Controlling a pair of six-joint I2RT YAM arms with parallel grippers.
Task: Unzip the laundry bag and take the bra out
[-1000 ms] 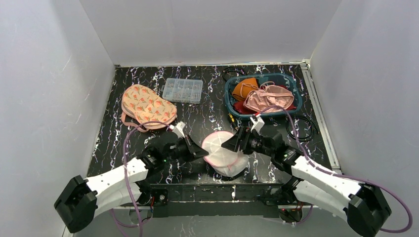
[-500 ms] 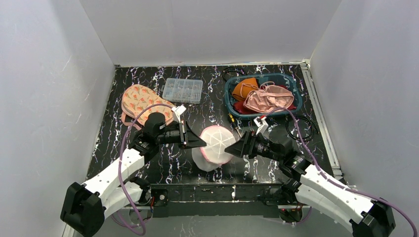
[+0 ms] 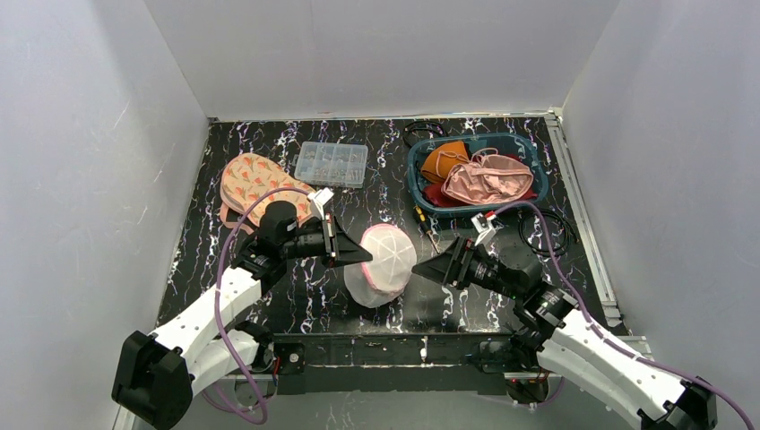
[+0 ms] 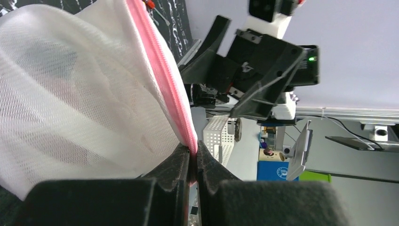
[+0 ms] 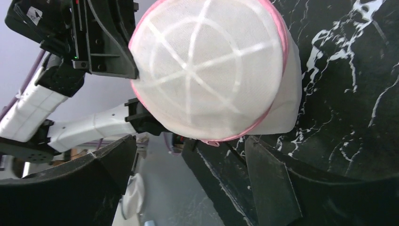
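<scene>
Top view, clock read with my bases at 6.

Laundry bag (image 3: 381, 266): white mesh, round, pink zipper (image 4: 164, 80) running around its rim. It sits at the middle of the table (image 3: 385, 193), a little toward 6 o'clock, tipped so the round face with its white ribs looks toward 3 o'clock. I cannot tell whether its lower edge touches the table.

Left gripper (image 4: 193, 157): at the bag's 9 o'clock. Jaws pressed tight together on the pink zipper edge, as the left wrist view shows plainly; mesh bulges out to one side of the pinch.

Right gripper (image 3: 423, 270): at the bag's 3 o'clock, pointing at the round face, just beside it but apart. Jaws spread wide, nothing between them. In the right wrist view the bag's face fills the space ahead of my fingers (image 5: 266, 181).

Bra: contents of the bag are too blurred through the mesh to make out.

Elsewhere on the table:
- Teal basket (image 3: 417, 170) at 1 o'clock, holding orange and pink garments.
- Clear plastic box (image 3: 332, 163) at 11 o'clock.
- Patterned orange cloth (image 3: 264, 190) at 10 o'clock, near my left arm.
- Black cable (image 3: 556, 235) looped at 3 o'clock, beside the basket.
</scene>
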